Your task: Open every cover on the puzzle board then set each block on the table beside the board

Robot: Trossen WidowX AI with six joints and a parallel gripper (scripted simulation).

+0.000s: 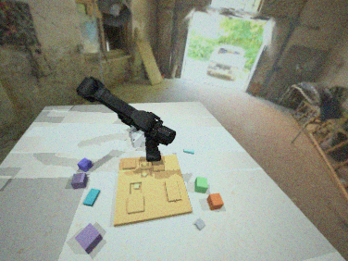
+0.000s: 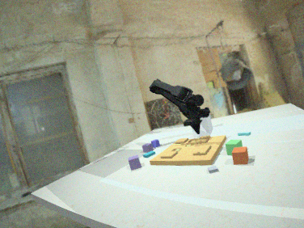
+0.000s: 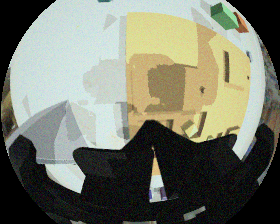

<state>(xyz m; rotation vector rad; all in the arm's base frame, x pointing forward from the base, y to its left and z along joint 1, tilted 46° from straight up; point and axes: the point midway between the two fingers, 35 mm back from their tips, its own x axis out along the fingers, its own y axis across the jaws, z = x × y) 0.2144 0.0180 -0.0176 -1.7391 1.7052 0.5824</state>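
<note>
The tan puzzle board (image 1: 154,190) (image 2: 187,158) (image 3: 160,35) lies flat on the table. My gripper (image 1: 153,159) (image 2: 197,132) (image 3: 149,123) is shut and empty, above the board's far edge. A raised cover (image 1: 135,205) (image 2: 169,154) is at the near left, with an open well just behind it showing something pale green. Another cover (image 1: 173,192) (image 2: 202,149) is at the right. A far-left cover (image 1: 129,164) and a far-right cover (image 1: 158,166) show near the gripper. Small openings between them are partly hidden, so their contents are unclear.
Right of the board are a green block (image 1: 201,184) (image 2: 234,147) (image 3: 223,16), an orange block (image 1: 215,201) (image 2: 240,155) and a small grey piece (image 1: 199,224). Left are a blue block (image 1: 84,165), purple blocks (image 1: 79,180) (image 1: 89,237) and a teal piece (image 1: 92,197).
</note>
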